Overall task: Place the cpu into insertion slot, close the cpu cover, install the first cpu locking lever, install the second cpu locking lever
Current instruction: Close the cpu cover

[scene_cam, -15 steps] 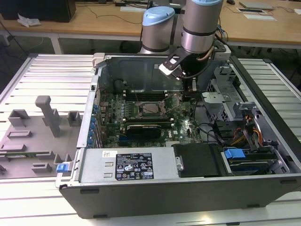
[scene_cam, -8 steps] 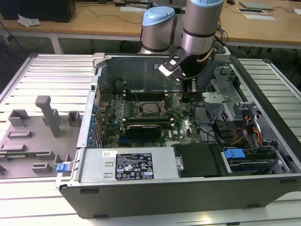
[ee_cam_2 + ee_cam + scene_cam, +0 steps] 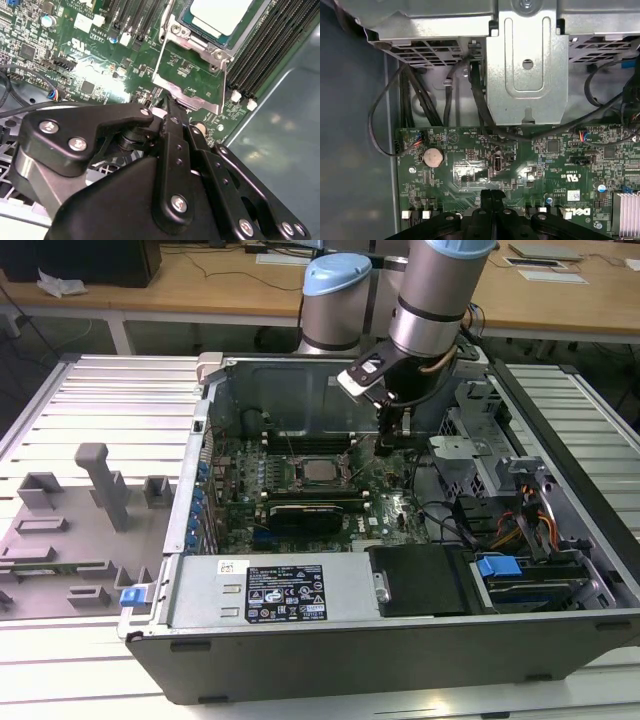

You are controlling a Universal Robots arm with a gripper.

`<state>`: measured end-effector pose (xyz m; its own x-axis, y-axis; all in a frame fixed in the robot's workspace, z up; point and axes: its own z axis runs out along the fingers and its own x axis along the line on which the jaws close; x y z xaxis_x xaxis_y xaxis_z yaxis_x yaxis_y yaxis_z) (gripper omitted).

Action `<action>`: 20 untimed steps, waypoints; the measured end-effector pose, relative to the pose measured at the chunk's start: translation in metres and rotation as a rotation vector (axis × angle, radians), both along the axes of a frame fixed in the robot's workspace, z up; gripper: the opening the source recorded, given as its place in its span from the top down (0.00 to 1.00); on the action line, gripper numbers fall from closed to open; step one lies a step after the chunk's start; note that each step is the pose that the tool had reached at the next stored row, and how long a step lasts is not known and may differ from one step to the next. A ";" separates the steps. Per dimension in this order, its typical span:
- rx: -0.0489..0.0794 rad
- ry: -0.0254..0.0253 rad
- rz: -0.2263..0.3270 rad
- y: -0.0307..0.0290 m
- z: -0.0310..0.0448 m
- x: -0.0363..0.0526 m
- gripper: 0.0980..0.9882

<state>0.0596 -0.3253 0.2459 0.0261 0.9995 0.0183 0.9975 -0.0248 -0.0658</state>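
Currently the gripper [image 3: 167,102] is fully closed, holding nothing, tips beside the open cpu cover [image 3: 192,102]; just beyond, the cpu [image 3: 220,12] lies in the insertion slot [image 3: 200,42]; computer case [image 3: 420,650] on slatted table [image 3: 110,390], wooden desks [image 3: 200,285] behind

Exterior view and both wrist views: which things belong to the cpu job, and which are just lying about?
Job in hand:
cpu, seated in the insertion slot
cpu cover, flipped open
gripper, shut, tips close to the cover

Lying about:
grey fixture tray
coin battery
drive bracket
power supply
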 end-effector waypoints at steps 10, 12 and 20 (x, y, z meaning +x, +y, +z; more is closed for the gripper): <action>0.000 -0.0045 0.000 0.0014 0.0000 -0.0183 0.99; 0.000 -0.0059 0.000 0.0025 0.0000 -0.0243 0.99; 0.000 -0.0312 0.000 0.0059 -0.0022 -0.0727 0.99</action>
